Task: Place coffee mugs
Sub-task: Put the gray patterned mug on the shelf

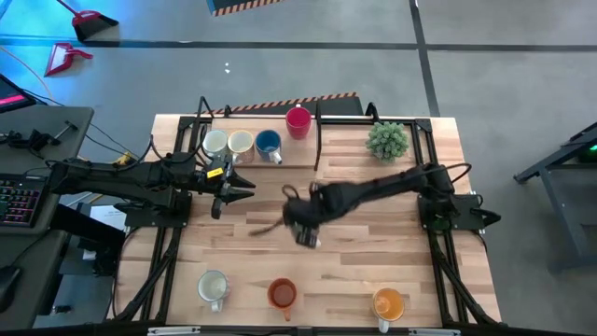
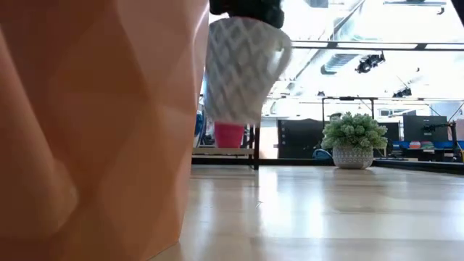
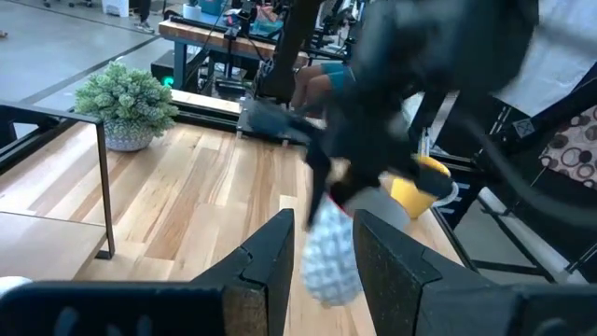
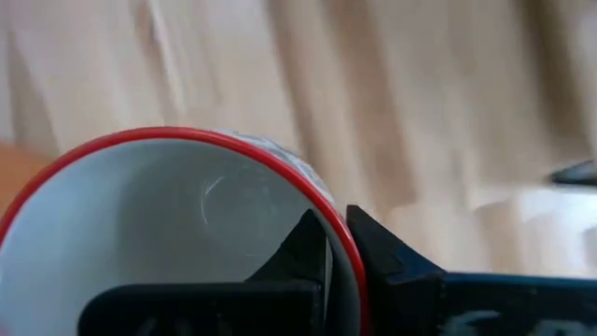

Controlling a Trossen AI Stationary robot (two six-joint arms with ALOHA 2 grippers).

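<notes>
Red-orange mug fills the low view's foreground. Right gripper clamps the white mug's rim, lifted above the table. Left gripper hovers, jaws parted.

Robotics lab, wooden table, exposed ceiling ducts, monitors

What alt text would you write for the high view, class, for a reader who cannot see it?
Seen from above, the right gripper is shut on a white mug over mid-table, while the left gripper waits nearby. Four mugs line the far shelf beside a potted plant; three more sit along the near edge.
</notes>
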